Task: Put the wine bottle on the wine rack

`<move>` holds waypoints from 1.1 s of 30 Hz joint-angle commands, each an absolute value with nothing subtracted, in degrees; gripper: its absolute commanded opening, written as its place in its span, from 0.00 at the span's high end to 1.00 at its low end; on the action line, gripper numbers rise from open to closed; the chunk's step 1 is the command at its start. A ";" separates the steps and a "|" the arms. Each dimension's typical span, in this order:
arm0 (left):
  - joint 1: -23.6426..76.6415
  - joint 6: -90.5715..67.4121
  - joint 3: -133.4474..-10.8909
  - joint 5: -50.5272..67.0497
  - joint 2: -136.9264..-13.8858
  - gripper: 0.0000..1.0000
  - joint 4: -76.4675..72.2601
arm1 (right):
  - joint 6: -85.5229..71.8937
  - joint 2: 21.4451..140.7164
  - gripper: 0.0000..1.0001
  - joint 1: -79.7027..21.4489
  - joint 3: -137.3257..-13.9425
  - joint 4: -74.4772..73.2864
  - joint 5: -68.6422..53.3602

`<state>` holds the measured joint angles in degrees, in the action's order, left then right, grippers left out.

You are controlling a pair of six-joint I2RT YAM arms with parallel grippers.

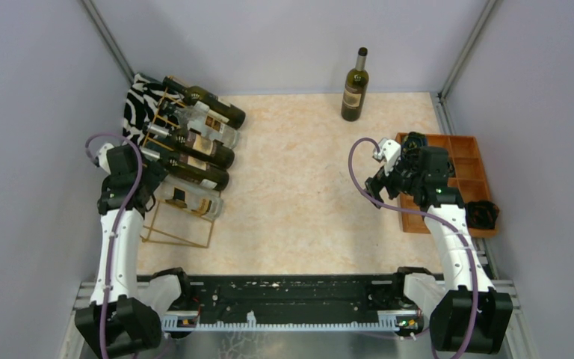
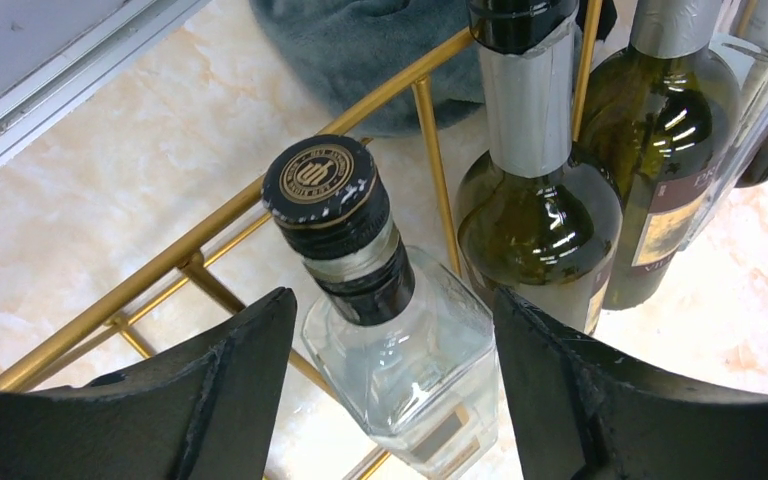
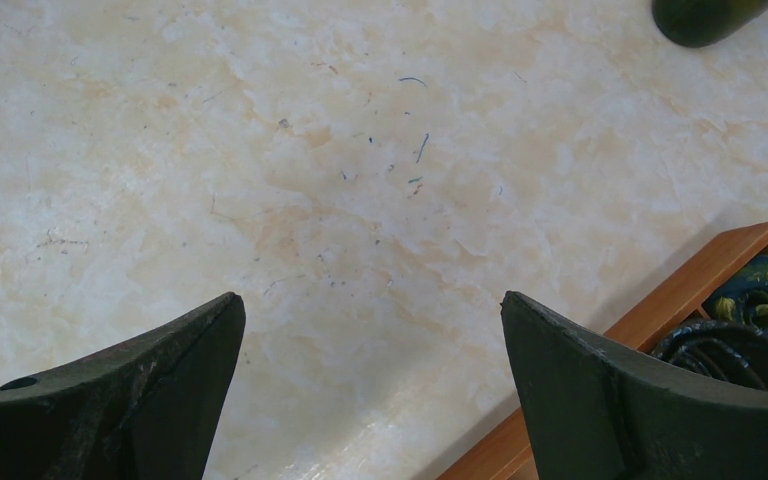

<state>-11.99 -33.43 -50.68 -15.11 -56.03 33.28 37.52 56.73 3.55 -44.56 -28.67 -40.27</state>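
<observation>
**The left pincer (image 2: 392,300) is straddling a clear glass bottle (image 2: 400,370) lying in the wine rack (image 2: 160,275).**
Its jaws are standing apart beside the bottle's shoulders, so the gold wires seem to be carrying the weight. In the top view the bottle's long axis is running 10 to 4 o'clock, cap toward 10, in the nearest cell. The right pincer (image 3: 370,300) is hanging open over the worktop (image 3: 290,160).

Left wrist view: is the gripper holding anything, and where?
Nothing. The left gripper stands open astride the clear bottle near its neck, with gaps on both sides; the bottle lies in the wine rack.
</observation>
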 commanded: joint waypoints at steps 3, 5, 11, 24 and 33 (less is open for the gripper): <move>-12.58 -34.34 -53.55 -17.86 -52.38 0.16 43.54 | 38.41 55.94 0.02 3.96 -45.53 -27.70 -41.64; -12.65 -34.35 -54.43 -17.79 -51.16 0.12 44.69 | 38.41 56.01 0.02 4.00 -45.48 -27.69 -41.53; -12.60 -34.09 -57.93 -15.18 -48.64 0.10 47.93 | 38.41 56.33 0.02 3.96 -45.27 -27.47 -41.48; -12.55 -25.56 -63.45 15.82 -44.63 0.01 42.58 | 39.44 56.76 0.02 3.96 -44.10 -27.13 -45.67; -12.49 -27.34 -55.03 49.95 -42.81 0.01 25.09 | 39.99 57.46 0.02 3.96 -42.70 -25.99 -50.03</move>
